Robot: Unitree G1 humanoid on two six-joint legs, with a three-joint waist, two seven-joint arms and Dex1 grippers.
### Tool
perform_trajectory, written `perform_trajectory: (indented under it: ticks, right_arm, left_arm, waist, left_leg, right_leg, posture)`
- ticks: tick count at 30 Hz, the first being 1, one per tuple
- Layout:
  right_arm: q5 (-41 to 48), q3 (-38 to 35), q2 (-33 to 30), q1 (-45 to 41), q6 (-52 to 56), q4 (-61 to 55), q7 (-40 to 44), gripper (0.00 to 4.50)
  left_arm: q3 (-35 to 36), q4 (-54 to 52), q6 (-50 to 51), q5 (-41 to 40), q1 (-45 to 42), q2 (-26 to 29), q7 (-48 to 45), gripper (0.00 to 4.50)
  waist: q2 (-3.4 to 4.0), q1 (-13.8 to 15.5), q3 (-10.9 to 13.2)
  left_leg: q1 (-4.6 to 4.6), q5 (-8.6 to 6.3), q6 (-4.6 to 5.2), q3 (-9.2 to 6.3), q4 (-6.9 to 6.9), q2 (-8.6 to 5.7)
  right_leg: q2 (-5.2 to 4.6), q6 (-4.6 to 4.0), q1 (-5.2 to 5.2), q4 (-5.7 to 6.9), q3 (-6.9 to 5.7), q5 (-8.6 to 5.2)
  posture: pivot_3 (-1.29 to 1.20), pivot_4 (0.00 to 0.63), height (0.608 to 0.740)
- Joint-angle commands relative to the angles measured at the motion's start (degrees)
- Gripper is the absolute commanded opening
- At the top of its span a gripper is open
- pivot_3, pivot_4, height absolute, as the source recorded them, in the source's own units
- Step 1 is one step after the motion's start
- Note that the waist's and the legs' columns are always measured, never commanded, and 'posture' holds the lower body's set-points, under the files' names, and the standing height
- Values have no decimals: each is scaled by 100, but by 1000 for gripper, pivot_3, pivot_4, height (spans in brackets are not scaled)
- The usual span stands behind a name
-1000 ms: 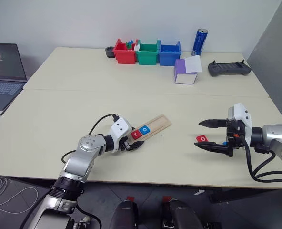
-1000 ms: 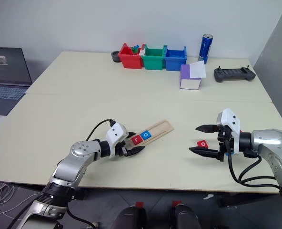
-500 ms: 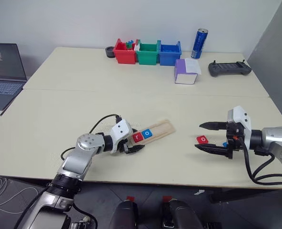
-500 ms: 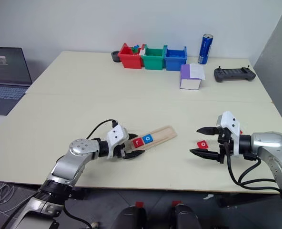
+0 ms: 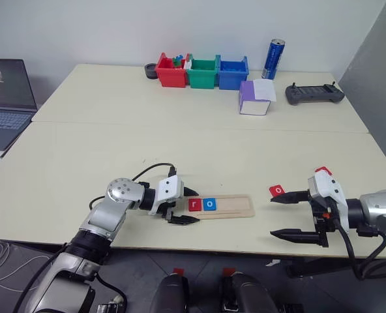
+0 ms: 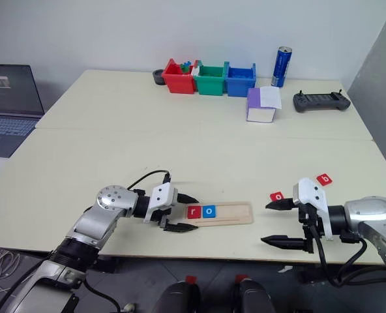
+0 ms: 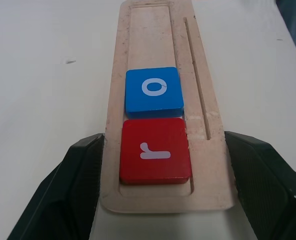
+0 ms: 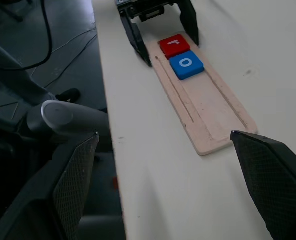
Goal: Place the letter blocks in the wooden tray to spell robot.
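Observation:
The wooden tray [image 5: 235, 206] lies flat near the table's front edge, its long side parallel to that edge. A red r letter block [image 5: 193, 205] and a blue o block [image 5: 208, 204] sit side by side at its left end. My left gripper [image 5: 194, 206] is shut on that end of the tray, one finger [image 7: 83, 185] against each long edge. A red o block [image 5: 277, 190] lies on the table right of the tray, and another red block [image 6: 323, 179] lies further right. My right gripper [image 5: 274, 216] hovers open and empty just in front of the red o block.
Red [image 5: 171, 70], green [image 5: 202, 73] and blue [image 5: 233, 73] bins line the far edge, with a blue can [image 5: 273, 59], a purple-and-white box [image 5: 255, 98] and a black controller [image 5: 314, 94] to their right. A laptop [image 5: 7, 98] stands at the far left.
The left gripper has swung the tray from a diagonal to lie parallel to the front edge. The right gripper has drawn back toward me, away from the red o block, uncovering the second red block.

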Motion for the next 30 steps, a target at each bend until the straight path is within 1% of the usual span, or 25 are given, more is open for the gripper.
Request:
perform_trajectory:
  ticks: [1,9,17,22,24,25,26,30]
  right_arm:
    - [126,-318,-58,152,10,-236,-84,4500]
    - [176,-418,-46,454,36,-451,-248,4500]
    - [123,-330,-41,355,-14,-376,-342,4500]
    - [100,-261,-43,269,-47,-310,-317,4500]
    - [85,-243,-46,234,-61,-276,-304,4500]
    - [80,-239,-46,224,-64,-266,-301,4500]
    - [76,-236,-47,218,-68,-258,-297,4500]
    - [69,-250,-69,181,-75,-203,-270,4500]
  left_arm:
    - [-143,227,-280,66,-213,-111,-246,3382]
    - [-184,627,-622,126,-400,-241,-483,3382]
    - [-133,786,-839,272,-448,-352,-222,3382]
    - [-101,715,-657,264,-452,-375,-164,3382]
    - [-81,688,-577,254,-451,-369,-137,4119]
    - [-75,661,-552,240,-442,-354,-149,4382]
    - [-72,635,-539,230,-432,-340,-157,4467]
    - [-33,532,-640,232,-377,-284,-133,4467]
  waist:
    - [0,5,0]
    - [-4,-5,0]
    - [-5,1,-1]
    - [-5,-1,-1]
    - [-5,-2,-1]
    - [-6,-2,-1]
    - [-6,-4,-1]
    - [-6,-5,-1]
  left_leg:
    - [0,0,0,0,0,0]
    - [-2,0,0,-3,1,0]
    - [-2,0,0,-4,2,-1]
    - [-1,0,0,-4,3,-1]
    - [-1,0,0,-4,3,-1]
    - [-1,0,0,-5,3,-1]
    - [-1,0,0,-5,3,-1]
    - [-1,0,0,-4,2,-1]
  right_leg:
    - [0,0,0,0,0,0]
    - [2,1,0,-1,-2,0]
    - [1,2,1,-1,-2,0]
    - [2,3,2,-1,-3,1]
    - [2,3,2,-1,-2,1]
    - [2,3,2,-1,-2,1]
    - [2,3,2,-1,-2,1]
    - [2,3,2,-1,-2,1]
  posture:
    - [0,150,740]
    - [0,150,740]
    - [0,150,740]
    - [0,150,740]
    - [0,150,740]
    - [0,150,740]
    - [0,150,740]
    - [0,150,740]
